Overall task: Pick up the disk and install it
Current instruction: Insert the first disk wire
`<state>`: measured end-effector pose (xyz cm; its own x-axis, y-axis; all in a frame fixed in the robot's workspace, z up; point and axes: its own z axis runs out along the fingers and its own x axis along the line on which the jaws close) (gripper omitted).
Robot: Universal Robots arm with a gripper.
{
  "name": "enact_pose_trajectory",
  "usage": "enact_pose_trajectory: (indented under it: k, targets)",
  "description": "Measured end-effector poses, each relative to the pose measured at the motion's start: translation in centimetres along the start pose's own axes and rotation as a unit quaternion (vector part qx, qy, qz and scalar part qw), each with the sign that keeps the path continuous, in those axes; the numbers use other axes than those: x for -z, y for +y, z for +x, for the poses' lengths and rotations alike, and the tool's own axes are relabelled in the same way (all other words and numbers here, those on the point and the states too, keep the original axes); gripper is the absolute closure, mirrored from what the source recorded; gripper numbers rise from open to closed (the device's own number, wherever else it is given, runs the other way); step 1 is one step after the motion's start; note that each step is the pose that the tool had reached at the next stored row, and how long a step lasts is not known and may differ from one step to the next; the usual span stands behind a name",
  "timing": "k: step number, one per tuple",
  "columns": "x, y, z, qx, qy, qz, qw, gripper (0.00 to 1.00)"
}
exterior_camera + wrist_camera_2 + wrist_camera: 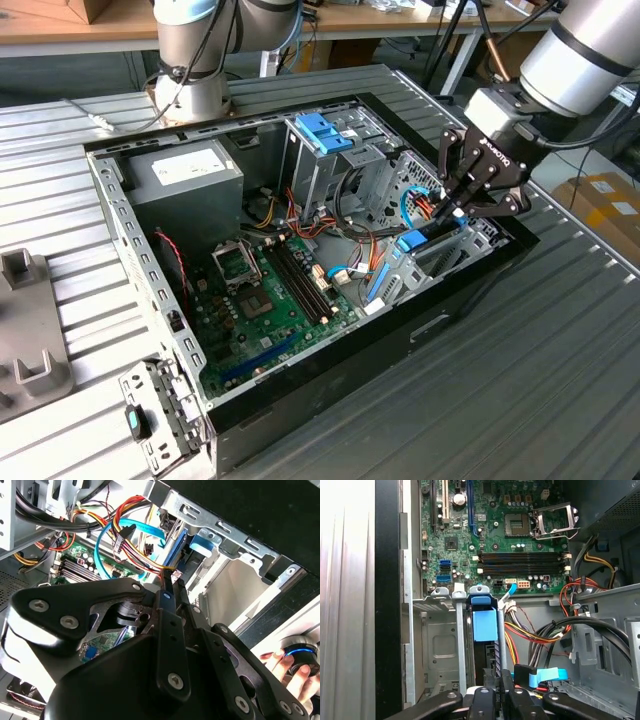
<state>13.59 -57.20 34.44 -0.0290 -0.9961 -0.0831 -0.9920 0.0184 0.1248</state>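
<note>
Hand (462, 203), fingers pressed together, sits at right of the exterior view, on the disk (484, 622) standing edgewise in its bay; press squarely along the rails.

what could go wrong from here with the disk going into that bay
1. The disk stands on edge between the metal slot walls; a slight tilt could jam its blue rails against them.
2. Red, yellow and blue cables hang right beside the end effector, so they might snag or get pinched.
3. A person's hand rests just outside the case, close to the arm.
</note>
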Motion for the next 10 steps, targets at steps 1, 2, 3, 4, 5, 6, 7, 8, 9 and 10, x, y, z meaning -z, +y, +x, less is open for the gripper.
enact_pose_trajectory:
  k: [1, 2, 3, 4, 5, 6, 7, 8, 9, 10]
  targets:
    - [0.0, 0.0, 0.0, 0.0, 0.0, 0.0, 1.0, 0.83]
    - [0.0, 0.0, 0.0, 0.0, 0.0, 0.0, 1.0, 0.83]
    - [-0.01, 0.0, 0.0, 0.001, -0.0003, -0.0001, 1.0, 0.83]
    - [0.0, 0.0, 0.0, 0.003, -0.001, -0.0002, 1.0, 0.83]
    - [-0.01, 0.0, 0.0, 0.004, -0.0025, -0.0003, 1.0, 0.83]
    - [0.0, 0.0, 0.0, 0.005, -0.0035, -0.0005, 1.0, 0.83]
    - [0.05, 0.01, 0.0, 0.006, -0.0043, -0.0006, 1.0, 0.83]
    - [0.09, 0.0, -0.01, 0.007, -0.0048, -0.0006, 1.0, 0.83]
    - [0.09, 0.0, -0.01, 0.007, -0.0057, -0.0007, 1.0, 0.83]
    - [0.1, 0.0, -0.01, 0.007, -0.0068, -0.0008, 0.9999, 0.83]
